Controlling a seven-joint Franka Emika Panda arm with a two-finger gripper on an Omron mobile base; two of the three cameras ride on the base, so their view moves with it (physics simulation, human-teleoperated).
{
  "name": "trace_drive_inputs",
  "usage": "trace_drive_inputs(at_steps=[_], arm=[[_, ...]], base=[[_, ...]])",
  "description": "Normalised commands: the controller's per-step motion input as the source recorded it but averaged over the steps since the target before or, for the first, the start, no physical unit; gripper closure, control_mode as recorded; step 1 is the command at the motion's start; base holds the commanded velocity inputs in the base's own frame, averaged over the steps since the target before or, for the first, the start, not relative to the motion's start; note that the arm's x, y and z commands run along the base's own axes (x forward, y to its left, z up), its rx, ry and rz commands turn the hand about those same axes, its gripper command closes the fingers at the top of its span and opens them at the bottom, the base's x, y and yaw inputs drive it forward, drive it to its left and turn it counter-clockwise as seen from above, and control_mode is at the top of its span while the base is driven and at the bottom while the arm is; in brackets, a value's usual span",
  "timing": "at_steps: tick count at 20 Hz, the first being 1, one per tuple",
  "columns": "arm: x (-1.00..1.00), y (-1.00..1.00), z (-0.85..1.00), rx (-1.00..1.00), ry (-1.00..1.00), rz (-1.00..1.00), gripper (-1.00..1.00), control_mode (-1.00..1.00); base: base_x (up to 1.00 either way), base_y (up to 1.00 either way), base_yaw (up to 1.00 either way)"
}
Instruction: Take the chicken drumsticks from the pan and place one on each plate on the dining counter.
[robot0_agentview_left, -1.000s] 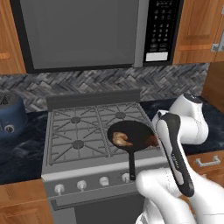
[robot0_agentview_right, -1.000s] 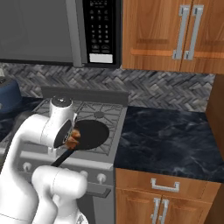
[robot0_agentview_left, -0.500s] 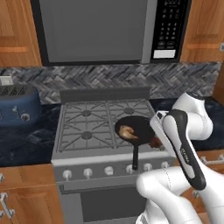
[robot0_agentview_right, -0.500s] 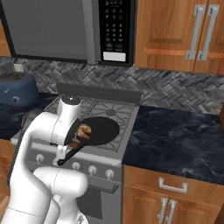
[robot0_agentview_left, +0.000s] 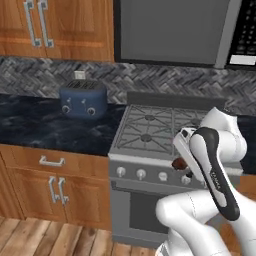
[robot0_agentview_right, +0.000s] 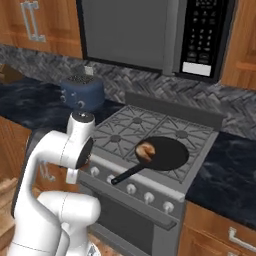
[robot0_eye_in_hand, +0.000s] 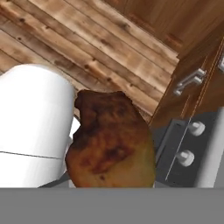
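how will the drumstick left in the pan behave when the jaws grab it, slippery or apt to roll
The drumstick left in the pan looks lumpy and tapered, so it would probably wobble or pivot rather than roll far. Its browned, glossy skin hints at some slip. It looks small beside the pan, so it is likely light.

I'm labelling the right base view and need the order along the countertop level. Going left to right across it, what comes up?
Blue toaster → robot arm → drumstick lying at the pan's left side → black pan on the stove → dark marbled counter.
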Motion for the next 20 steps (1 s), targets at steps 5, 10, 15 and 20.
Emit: trace_drive_inputs(at_steps=[5, 10, 15, 20], arm=[[0.00, 0.00, 0.00, 0.00, 0.00, 0.00, 1.00, 1.00], [0.00, 0.00, 0.00, 0.00, 0.00, 0.00, 1.00, 1.00], [0.00, 0.00, 0.00, 0.00, 0.00, 0.00, 1.00, 1.00], [0.00, 0.00, 0.00, 0.00, 0.00, 0.00, 1.00, 1.00]], base=[[0.01, 1.00, 0.19], [-0.33, 0.91, -0.20], [-0.62, 0.51, -0.62], [-0.79, 0.35, -0.60]])
